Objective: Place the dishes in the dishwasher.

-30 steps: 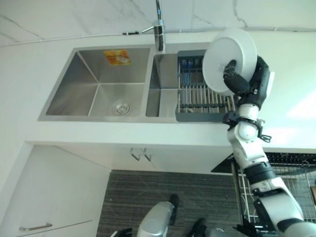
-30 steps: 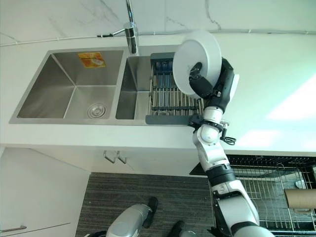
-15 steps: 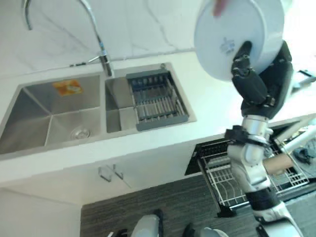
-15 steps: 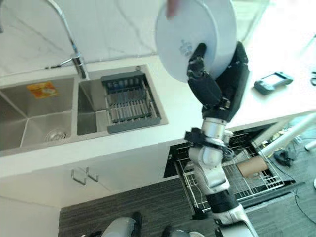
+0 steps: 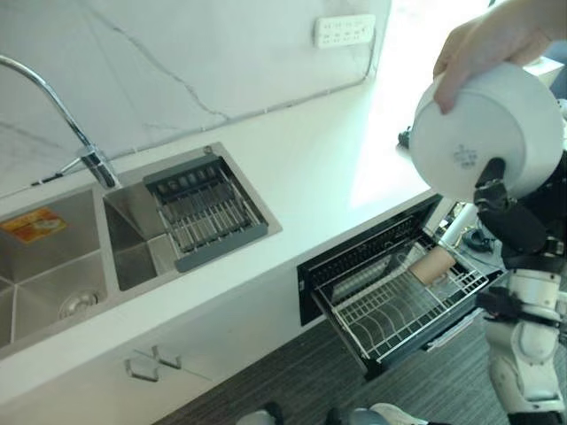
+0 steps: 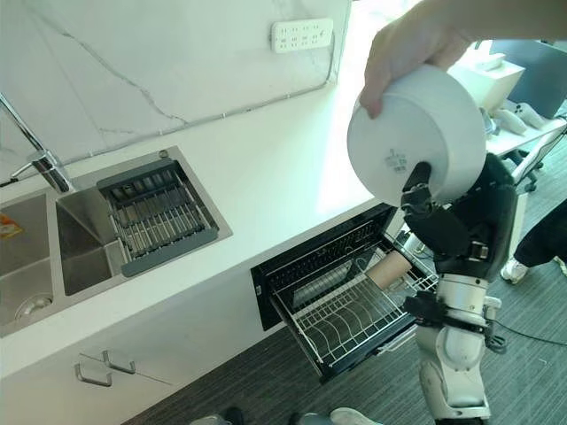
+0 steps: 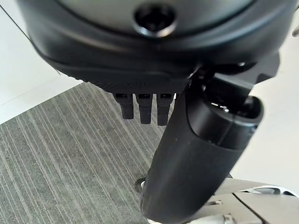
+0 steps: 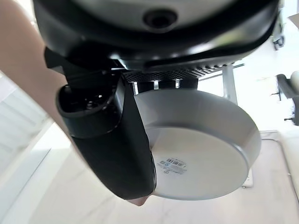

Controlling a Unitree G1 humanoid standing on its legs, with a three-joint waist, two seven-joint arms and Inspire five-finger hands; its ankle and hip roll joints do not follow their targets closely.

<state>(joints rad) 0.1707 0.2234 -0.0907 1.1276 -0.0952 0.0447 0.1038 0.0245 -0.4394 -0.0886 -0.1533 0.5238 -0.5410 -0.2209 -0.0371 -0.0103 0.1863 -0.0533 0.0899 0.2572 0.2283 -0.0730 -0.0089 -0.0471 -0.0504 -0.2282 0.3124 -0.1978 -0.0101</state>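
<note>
Sink (image 5: 53,266) sat far left with the faucet (image 5: 53,97) over it; the grey drying rack (image 5: 205,212) lay in the basin beside it, no dishes visible in it. White surface (image 5: 310,168) ran rightward to the wall socket (image 5: 344,30). Under its edge the dishwasher (image 6: 306,266) stood open, wire rack (image 6: 350,310) pulled out, a brown paper roll (image 6: 390,268) lying on its far side.

Far right: right hand (image 6: 443,232) was clenched on the white plate (image 6: 416,146) — thumb across the underside, fingers behind the rim, as the right wrist view confirmed (image 8: 196,149). Plate was held up high, near upright, base facing the camera, above and just right of the rack. A person's hand (image 6: 403,49) gripped the plate's top edge.

Left hand (image 7: 187,154) showed in its wrist view over grey floor (image 7: 56,158), fingers open, holding nothing.

Step in hand, as I read it: hand the plate over to the person. To do it well:
- keep the grip firm until the person has firm hold of the rim — likely slip point
- hold the plate steady, within the person's reach
- be sure the person has its weight before letting go
</note>
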